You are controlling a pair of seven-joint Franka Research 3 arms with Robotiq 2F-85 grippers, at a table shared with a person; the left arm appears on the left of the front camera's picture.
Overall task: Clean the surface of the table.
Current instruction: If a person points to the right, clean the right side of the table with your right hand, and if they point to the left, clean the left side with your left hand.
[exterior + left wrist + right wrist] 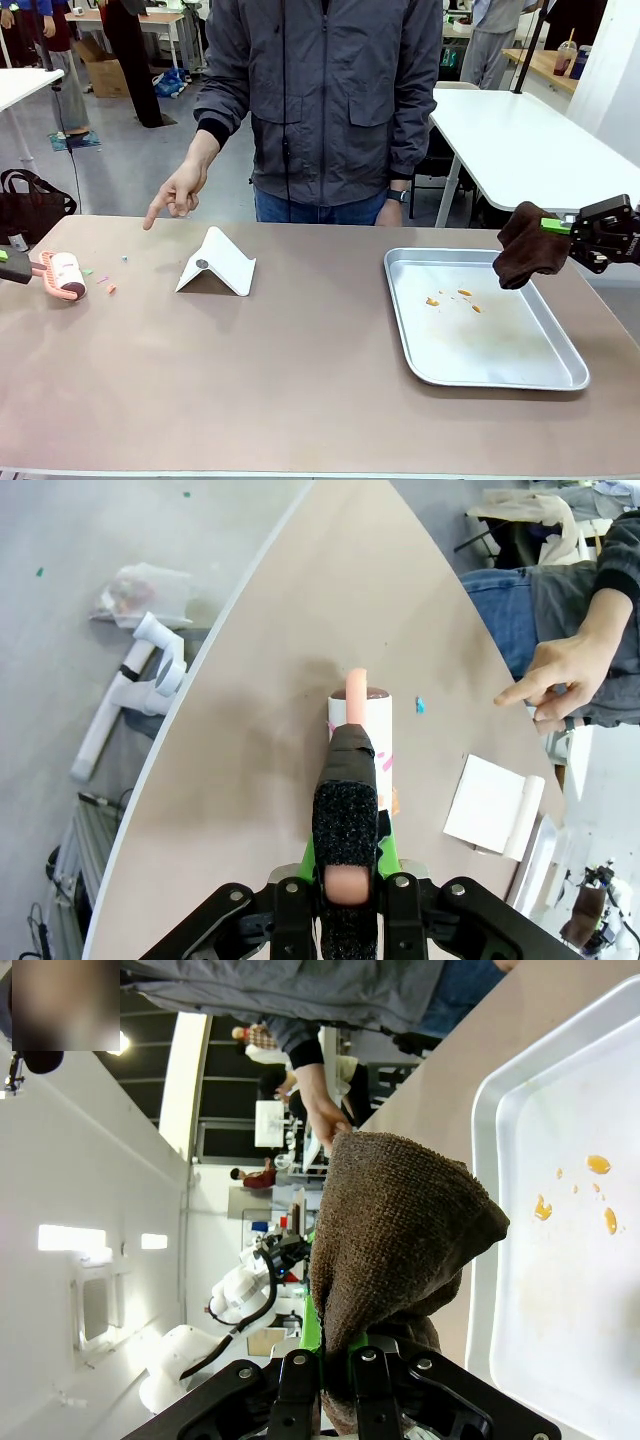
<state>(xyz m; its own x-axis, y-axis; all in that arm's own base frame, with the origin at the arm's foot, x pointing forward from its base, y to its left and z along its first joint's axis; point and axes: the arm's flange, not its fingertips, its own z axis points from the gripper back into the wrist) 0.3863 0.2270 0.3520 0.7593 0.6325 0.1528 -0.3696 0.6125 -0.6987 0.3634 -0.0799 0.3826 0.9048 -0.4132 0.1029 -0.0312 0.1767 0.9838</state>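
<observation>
Brown table [300, 380] spans the scene, with a metal tray [402, 310] on its right half. The right gripper [556, 225] is clamped on a brown cloth [525, 255] over the tray's far right corner. The left gripper [345, 880], on the nearer arm, is clamped on a lint roller [65, 275] at the table's far left, handle lying left–right. Small scraps [108, 288] lie just right of the roller, near a person's pointing hand [178, 195].
</observation>
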